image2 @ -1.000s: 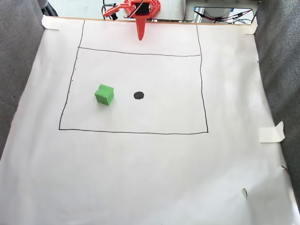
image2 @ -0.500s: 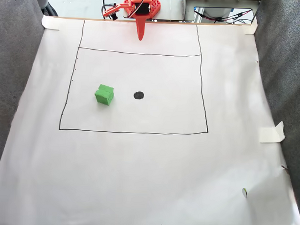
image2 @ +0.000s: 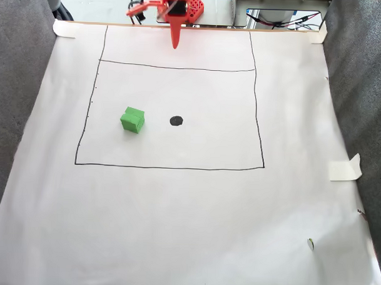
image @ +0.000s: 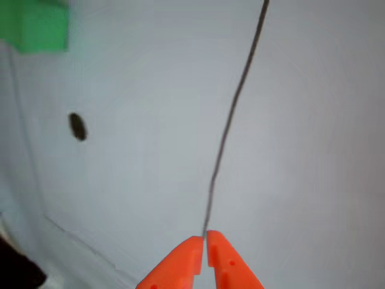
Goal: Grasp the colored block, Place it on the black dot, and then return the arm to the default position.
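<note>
At the paper's far edge, tool (image2: 175, 45) pressed together, green block (image2: 133, 120) just left of black dot (image2: 176, 121), open paper around both.

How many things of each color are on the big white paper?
Green: 1, the colored block
Black: 1, the black dot
Orange: 1, the gripper hanging over the paper's far edge
Total: 3

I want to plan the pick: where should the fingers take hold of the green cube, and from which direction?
Probably from above, closing on two opposite side faces of the green cube. It sits flat on the paper, slightly rotated, with free space all around; the black dot lies apart.
</note>
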`<state>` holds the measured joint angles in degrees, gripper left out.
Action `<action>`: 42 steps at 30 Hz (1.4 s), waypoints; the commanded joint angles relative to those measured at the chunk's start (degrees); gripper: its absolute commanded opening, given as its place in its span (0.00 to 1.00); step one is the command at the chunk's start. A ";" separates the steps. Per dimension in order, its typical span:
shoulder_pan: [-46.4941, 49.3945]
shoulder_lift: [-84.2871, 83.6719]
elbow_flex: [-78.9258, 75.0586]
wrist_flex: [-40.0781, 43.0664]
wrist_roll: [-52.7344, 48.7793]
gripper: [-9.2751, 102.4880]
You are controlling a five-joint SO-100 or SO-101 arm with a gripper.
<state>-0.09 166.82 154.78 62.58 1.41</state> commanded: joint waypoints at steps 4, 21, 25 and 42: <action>1.41 -17.84 -34.19 10.90 5.19 0.08; 16.26 -63.90 -81.65 17.58 10.63 0.08; 18.19 -73.65 -92.20 20.13 10.63 0.08; 12.48 -101.69 -110.39 21.53 10.81 0.08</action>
<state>13.54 65.13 46.85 85.87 11.87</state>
